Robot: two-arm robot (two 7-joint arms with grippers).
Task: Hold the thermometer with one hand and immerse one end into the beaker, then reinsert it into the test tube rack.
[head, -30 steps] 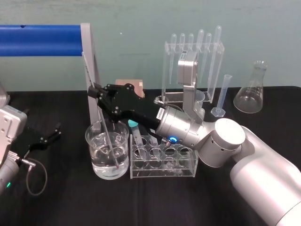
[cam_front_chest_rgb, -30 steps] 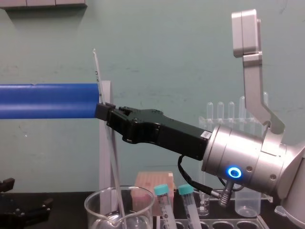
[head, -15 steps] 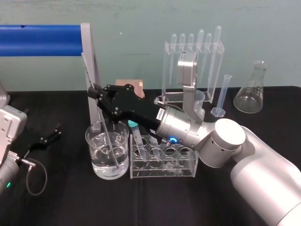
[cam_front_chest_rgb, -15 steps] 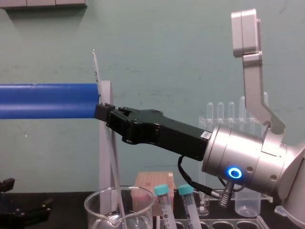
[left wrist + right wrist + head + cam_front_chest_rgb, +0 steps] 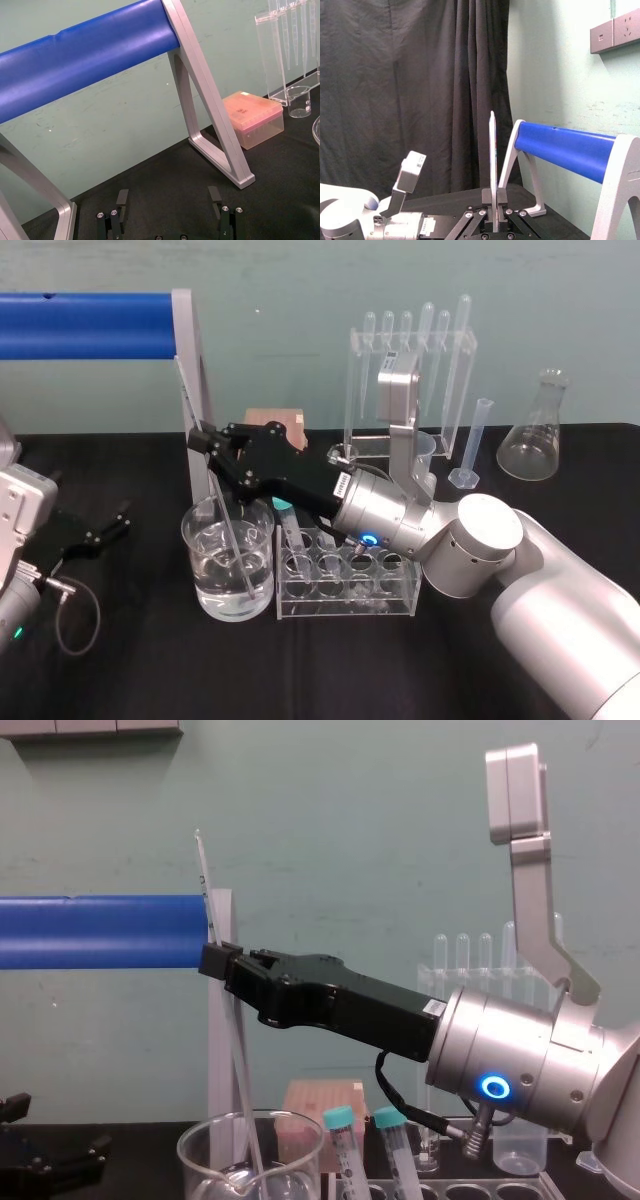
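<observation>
The right gripper (image 5: 203,438) was seen clamped narrowly on the thermometer (image 5: 204,880), above the beaker (image 5: 200,565). The stretch of rod between the fingers was hidden by them. From the grip the rod was tilted, its top leaned toward the post of the blue bar (image 5: 80,325) and its lower part passed down inside the beaker into the water (image 5: 222,590). The tip was blurred by glass and water, so contact with the bottom could not be judged. In the chest view the beaker's base was cut off at the frame edge. The test tube rack (image 5: 347,590) was set just beside the beaker, partly covered by the silver wrist (image 5: 385,512). The left gripper (image 5: 168,196) was parked low over the table (image 5: 150,660), fingers spread wide, well apart on the left.
</observation>
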